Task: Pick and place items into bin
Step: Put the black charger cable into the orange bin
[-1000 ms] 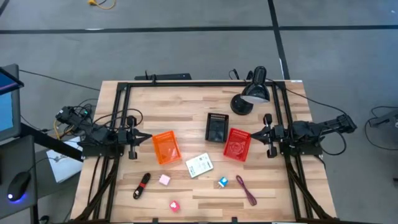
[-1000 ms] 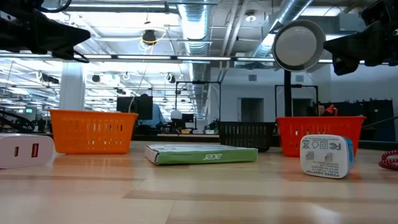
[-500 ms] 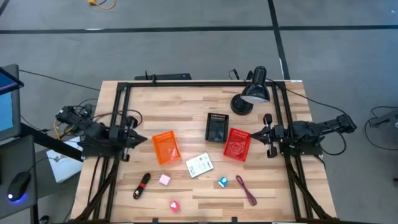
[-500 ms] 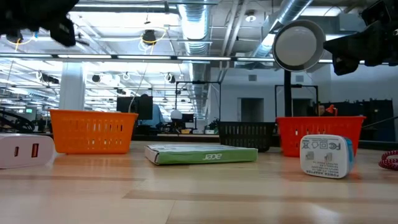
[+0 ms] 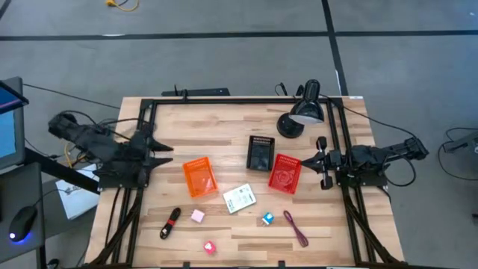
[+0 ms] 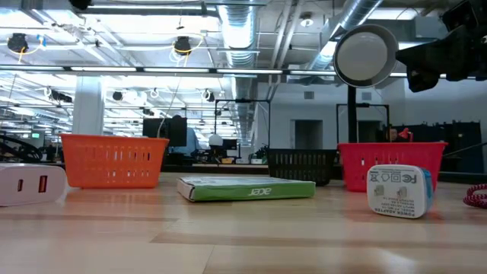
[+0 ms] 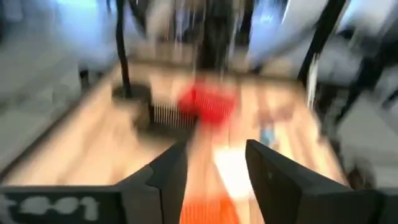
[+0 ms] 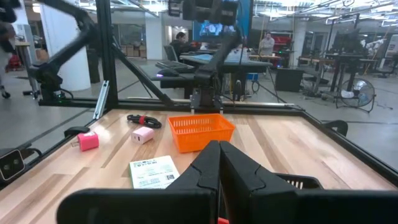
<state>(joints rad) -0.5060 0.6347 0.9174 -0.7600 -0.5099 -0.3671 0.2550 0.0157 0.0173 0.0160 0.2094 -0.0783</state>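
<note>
Light bright and even over wooden table (image 5: 224,131) in high view, shadows soft and small. Low view: ceiling lights (image 6: 236,30) glare white, near tabletop out of focus. Left wrist view smeared all over, colours streaky, shapes hard to tell. Right wrist view sharp in middle, own fingers (image 8: 217,168) dark and a bit fuzzy up close.

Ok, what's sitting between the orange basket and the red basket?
In the high view, the white-and-green acer box between orange basket and red basket; the black basket sits just behind the box.
</note>
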